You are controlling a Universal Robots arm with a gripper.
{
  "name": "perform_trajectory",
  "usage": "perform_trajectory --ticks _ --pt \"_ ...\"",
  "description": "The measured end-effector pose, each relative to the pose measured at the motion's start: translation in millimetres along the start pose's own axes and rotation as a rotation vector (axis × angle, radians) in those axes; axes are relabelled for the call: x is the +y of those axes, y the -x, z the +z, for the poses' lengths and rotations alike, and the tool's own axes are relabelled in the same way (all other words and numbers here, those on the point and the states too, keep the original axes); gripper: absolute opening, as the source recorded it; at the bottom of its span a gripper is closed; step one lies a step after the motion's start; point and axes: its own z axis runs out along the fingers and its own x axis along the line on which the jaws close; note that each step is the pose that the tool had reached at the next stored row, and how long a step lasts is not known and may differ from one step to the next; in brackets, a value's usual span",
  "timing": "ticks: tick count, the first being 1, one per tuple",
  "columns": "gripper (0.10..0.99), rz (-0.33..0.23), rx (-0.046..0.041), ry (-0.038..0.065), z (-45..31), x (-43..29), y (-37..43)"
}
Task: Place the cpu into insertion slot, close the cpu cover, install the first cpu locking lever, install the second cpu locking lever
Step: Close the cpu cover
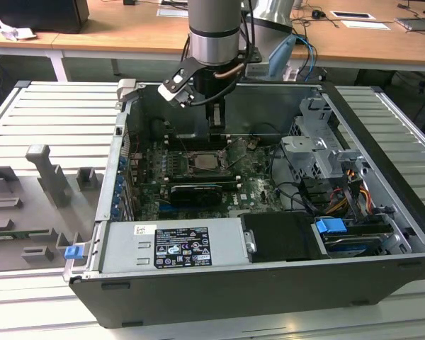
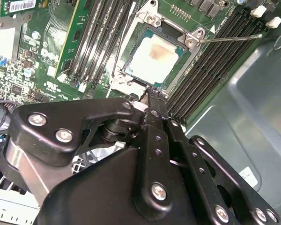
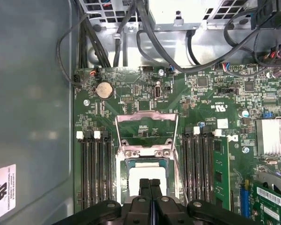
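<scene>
The cpu [image 2: 152,56], pale silvery with a tan smudge, lies flat in the insertion slot [image 3: 122,174] on the green board. The cpu cover [image 3: 147,114] stands open, swung back from its hinge, and the board shows through its cut-out. A thin locking lever [image 2: 229,38] sticks out unlatched beside the slot. My gripper [image 3: 150,185] hangs just above the near edge of the cpu, its black fingers pressed together with nothing between them. In the exterior view the gripper [image 1: 215,131] reaches down into the open case over the cpu [image 1: 207,161].
Black memory slots [image 3: 96,168] flank the socket on both sides. Cables [image 3: 145,37] and a metal box lie beyond the cover. The case wall [image 3: 33,117] is close on one side. A power supply [image 1: 173,248] and a drive cage [image 1: 319,152] fill the case's front and right.
</scene>
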Motion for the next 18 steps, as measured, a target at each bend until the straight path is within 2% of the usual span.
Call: perform_trajectory --ticks 2,3,5,18 --pt "0.106 0.000 -0.0012 0.000 -0.7 2.2 -0.2" --pt "0.106 0.000 -0.0014 0.000 -1.0 7.5 -0.3" --pt "0.106 0.000 -0.0014 0.000 -1.0 10.4 -0.4" --pt "0.106 0.000 -0.0014 0.000 -0.6 20.5 -0.8"
